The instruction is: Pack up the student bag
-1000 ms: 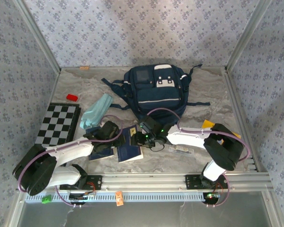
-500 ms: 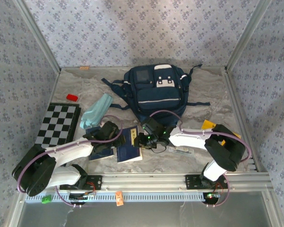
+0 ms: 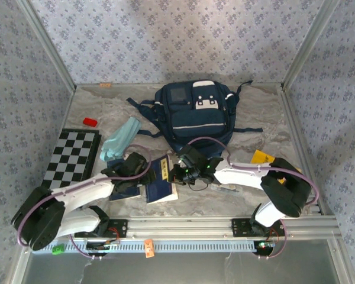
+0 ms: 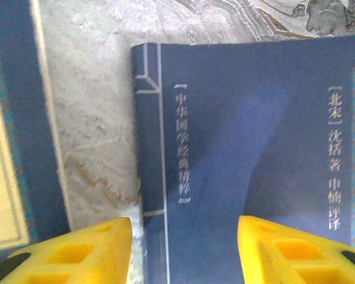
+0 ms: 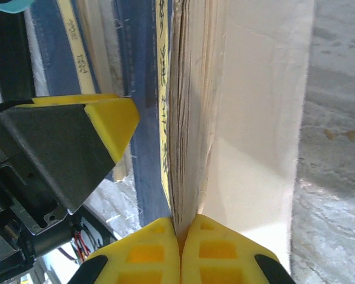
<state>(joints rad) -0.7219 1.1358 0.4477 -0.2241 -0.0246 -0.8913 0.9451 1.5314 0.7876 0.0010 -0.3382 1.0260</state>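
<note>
One student bag [image 3: 194, 115] lies flat on the marbled worktop [image 3: 248, 195], far from the arm bases, with its front pockets and white patches facing up. Its dark straps trail out to both sides.

Just in front of the bag, toward me, I have the right gripper [image 3: 176, 173] at the edge of a thick navy book [image 3: 163, 182]. From the right wrist camera that gripper [image 5: 183, 228] is closed, its yellow pads pressed together right where the book's [image 5: 189, 118] page block meets them. I cannot tell whether a leaf or cover is caught between them.

In front of the bag and a little to its left, the left gripper [image 3: 133, 171] hangs over the same navy book [image 3: 125, 188]. In its wrist view this gripper [image 4: 183, 248] stands roughly half open and holds nothing. One fingertip is at the spine edge of that lettered book [image 4: 242, 136] and the other is over its cover.

Left of the bag lies a crumpled teal cloth [image 3: 121, 138], just beside the straps. Farther left of the bag sit a small red block [image 3: 90, 122] and a black-and-white chequered board [image 3: 71, 157]. In front of the bag and to its right, a yellow item [image 3: 260, 157] shows near the right arm.
</note>
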